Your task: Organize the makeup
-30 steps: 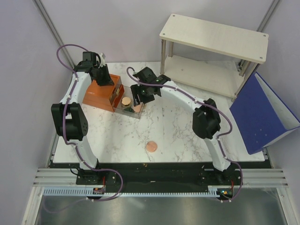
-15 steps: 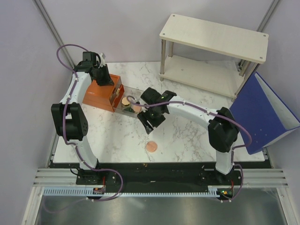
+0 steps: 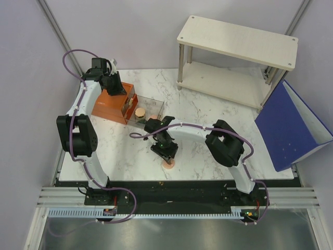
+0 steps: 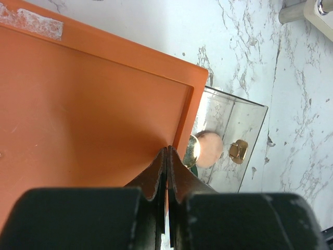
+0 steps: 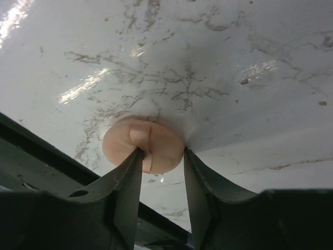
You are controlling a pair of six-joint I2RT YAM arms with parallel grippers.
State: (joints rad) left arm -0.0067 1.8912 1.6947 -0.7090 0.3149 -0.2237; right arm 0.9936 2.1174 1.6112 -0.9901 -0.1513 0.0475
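Note:
One peach-pink disc lies on the marble table near the front edge. My right gripper hovers just over it, open, fingers straddling the disc in the right wrist view. A clear drawer stands pulled out of the orange-brown drawer box. In it are the other peach disc and a gold-lidded jar. My left gripper is shut, its tips against the box top.
A white two-tier shelf stands at the back right. A blue box leans at the right edge. The table's dark front rail runs just beyond the disc.
My right arm has swung from the clear drawer toward the front of the table and come down over the loose peach disc. The left arm has not moved.

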